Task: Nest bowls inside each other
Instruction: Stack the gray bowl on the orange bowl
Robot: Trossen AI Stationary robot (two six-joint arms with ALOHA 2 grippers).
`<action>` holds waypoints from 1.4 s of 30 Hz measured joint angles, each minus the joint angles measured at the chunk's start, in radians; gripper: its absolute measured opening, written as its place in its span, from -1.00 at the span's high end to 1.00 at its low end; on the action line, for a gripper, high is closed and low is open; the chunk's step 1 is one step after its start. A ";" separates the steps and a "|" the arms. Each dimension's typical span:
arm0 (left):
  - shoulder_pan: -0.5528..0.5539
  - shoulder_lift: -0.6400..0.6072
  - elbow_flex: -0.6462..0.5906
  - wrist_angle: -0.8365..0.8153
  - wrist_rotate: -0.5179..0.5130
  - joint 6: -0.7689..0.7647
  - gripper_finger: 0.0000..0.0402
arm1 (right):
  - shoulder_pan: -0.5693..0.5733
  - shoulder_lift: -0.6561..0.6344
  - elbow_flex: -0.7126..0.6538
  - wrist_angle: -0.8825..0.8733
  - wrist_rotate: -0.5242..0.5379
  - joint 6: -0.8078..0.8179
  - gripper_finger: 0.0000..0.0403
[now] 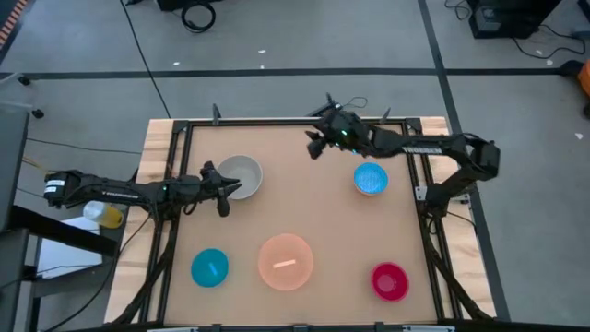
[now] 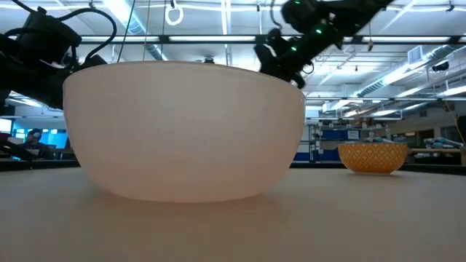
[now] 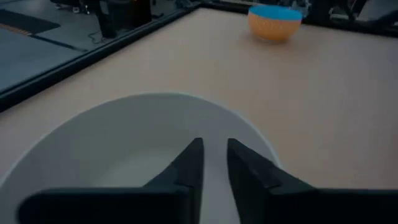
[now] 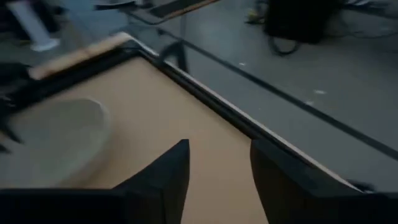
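Note:
Five bowls stand on their bases on the tan table. The grey-white bowl (image 1: 243,174) is at the far left, the small blue bowl (image 1: 371,178) at the far right, the teal bowl (image 1: 209,266) near left, the peach-orange bowl (image 1: 285,261) near middle, the magenta-red bowl (image 1: 390,281) near right. My left gripper (image 3: 214,155) hovers over the grey-white bowl (image 3: 124,149) at its left rim, its fingers a little apart with nothing between them. My right gripper (image 1: 315,146) hangs open above the far middle of the table, left of the blue bowl.
A black frame (image 1: 277,121) borders the table. The peach-orange bowl (image 2: 182,131) fills the low view, with the blue bowl's orange outside (image 2: 373,156) beyond it at the right. Bare tabletop (image 1: 304,198) lies between the far and near bowls.

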 joint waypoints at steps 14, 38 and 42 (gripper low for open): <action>-0.021 -0.023 0.154 -0.317 0.197 -0.093 0.17 | -0.025 0.303 0.506 -0.465 -0.123 0.021 0.03; -0.242 0.208 0.148 0.094 0.052 -0.203 0.17 | 0.053 0.427 0.631 -0.528 -0.250 -0.307 0.03; -0.294 0.307 0.190 0.141 0.056 -0.235 0.17 | 0.094 0.402 0.630 -0.729 -0.240 -0.370 0.03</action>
